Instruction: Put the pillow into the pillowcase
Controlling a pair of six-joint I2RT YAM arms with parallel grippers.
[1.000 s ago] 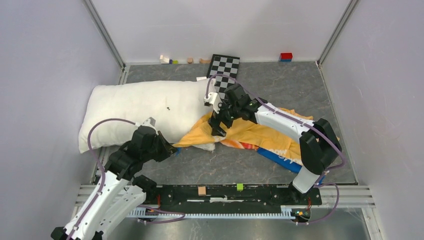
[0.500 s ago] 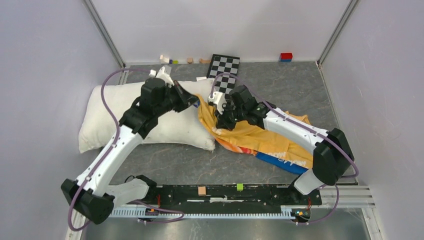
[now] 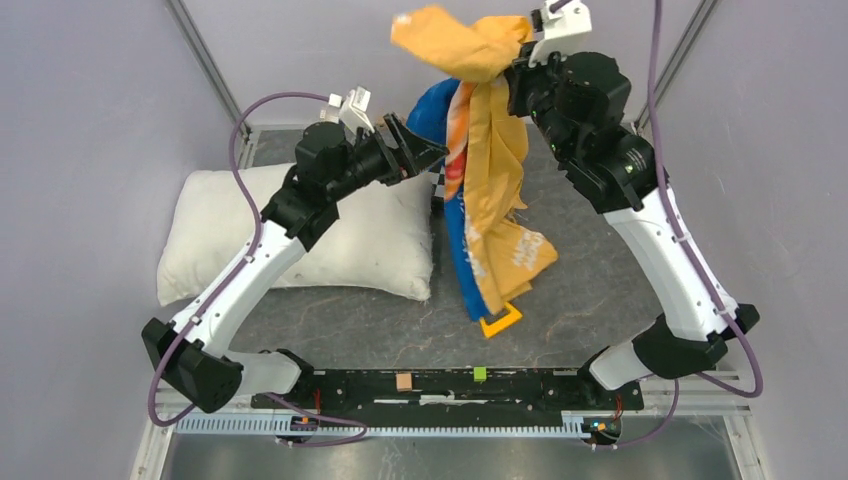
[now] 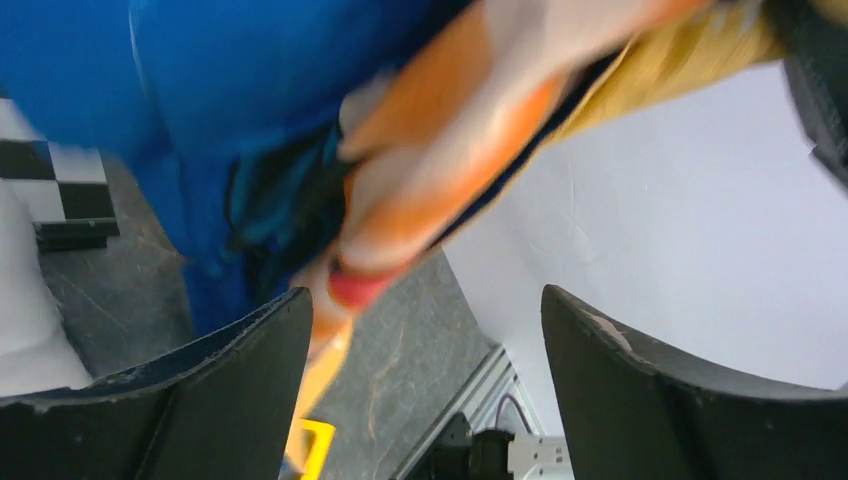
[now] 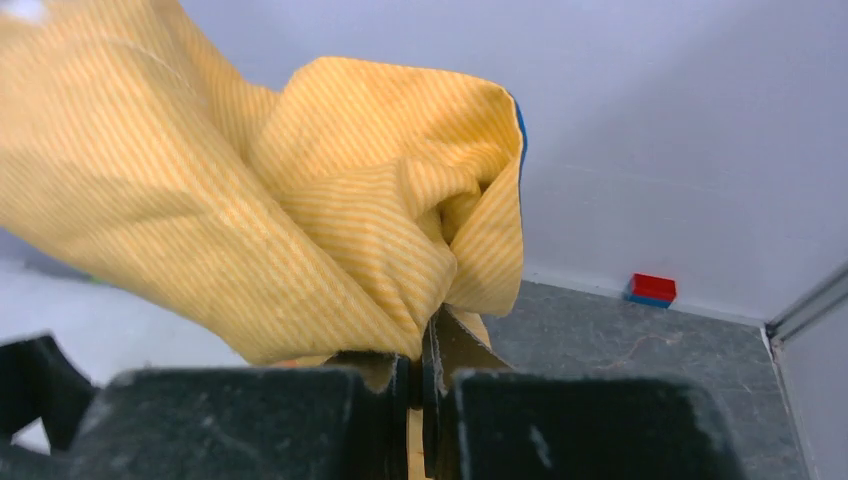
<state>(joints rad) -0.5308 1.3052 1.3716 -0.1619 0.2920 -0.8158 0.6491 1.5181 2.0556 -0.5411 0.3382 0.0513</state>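
While the right tool (image 3: 518, 62) pinched the pillowcase (image 3: 492, 170), hanging above and beside the pillow (image 3: 300, 235) on the worktop (image 3: 600, 200), the left tool (image 3: 428, 152) gaped wide at its folds. Opening the case seemed the step in hand, and it likely needed that tool to catch the hem.

Pale lilac walls (image 3: 90, 120) with metal corner posts (image 3: 207, 65) stood round a grey mottled surface (image 3: 585, 265), well below the right claw (image 5: 425, 368).

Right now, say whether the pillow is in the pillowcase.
Out. The pillow lies bare; the pillowcase hangs bunched from the right gripper.
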